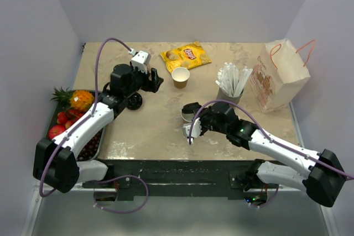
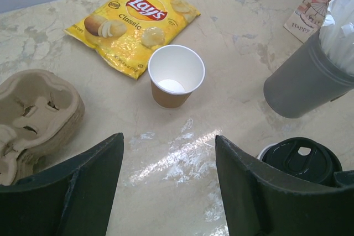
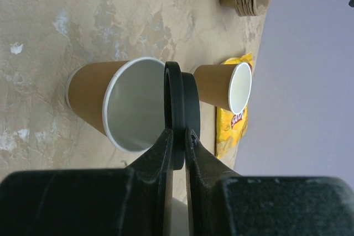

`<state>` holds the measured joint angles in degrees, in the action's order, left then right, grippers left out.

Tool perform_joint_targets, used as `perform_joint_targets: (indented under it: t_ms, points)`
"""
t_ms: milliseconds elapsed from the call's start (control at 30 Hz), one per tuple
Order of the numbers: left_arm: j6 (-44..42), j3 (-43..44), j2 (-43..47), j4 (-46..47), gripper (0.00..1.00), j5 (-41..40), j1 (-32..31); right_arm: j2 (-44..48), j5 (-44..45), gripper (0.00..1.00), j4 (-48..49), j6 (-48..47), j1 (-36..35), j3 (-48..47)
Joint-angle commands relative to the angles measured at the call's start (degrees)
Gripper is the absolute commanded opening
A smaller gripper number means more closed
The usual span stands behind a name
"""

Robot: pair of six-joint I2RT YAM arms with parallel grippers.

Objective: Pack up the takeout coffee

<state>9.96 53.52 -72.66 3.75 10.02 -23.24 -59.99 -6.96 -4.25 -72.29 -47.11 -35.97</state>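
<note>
Finds the right fingers [image 3: 166,156] clenched on the black lid [image 3: 180,98], pinching its edge top and bottom and holding the disc flat. Locates the lid right at the open mouth of a kraft cup [image 3: 91,95] standing upright on the counter [image 3: 44,26], in front of the right arm. Cannot settle contact or gap between lid and rim from the right wrist view. Sees, in the left wrist view, a crescent of white rim uncovered on one side of the lid. Judges from this a lid not yet seated and set slightly off centre, towards the gripping side.

Takes as the deciding relation: cup axis vertical, lid axis parallel to it, cup directly beneath the held lid. Judges the coming move to call for a small sideways correction, then a straight press downward.

Finds the left fingers [image 2: 83,186] released, spread wide, grasping nothing, aimed at a second kraft cup [image 2: 176,75], uncovered, just beside the chip bag [image 2: 133,23] and well apart from the cup under the lid. Rates the right arm far nearer to the work. Flags the grey straw cup [image 2: 301,84], near the lid, as the likeliest thing to be knocked.
</note>
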Motion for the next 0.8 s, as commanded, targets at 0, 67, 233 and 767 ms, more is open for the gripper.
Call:
perform_joint_targets:
  t_ms: [0, 67, 233, 767]
  points:
    - [1.0, -0.5, 0.5, 3.1, 0.72, 1.0, 0.5, 1.3, 0.5, 0.06, 1.9, -0.7, -0.3, 0.9]
    - [1.1, -0.4, 0.4, 3.1, 0.71, 1.1, 0.5, 1.7, 0.6, 0.05, 3.0, 0.1, -0.4, 0.5]
    - [1.0, -0.2, 0.0, 3.2, 0.72, 1.3, 0.5, 1.7, 0.5, 0.05, 3.0, 1.5, -0.4, -2.9]
    - [1.5, 0.0, -0.7, 3.4, 0.71, 2.1, 0.5, -1.4, 3.9, 0.09, 9.3, 0.0, -0.4, 0.1]
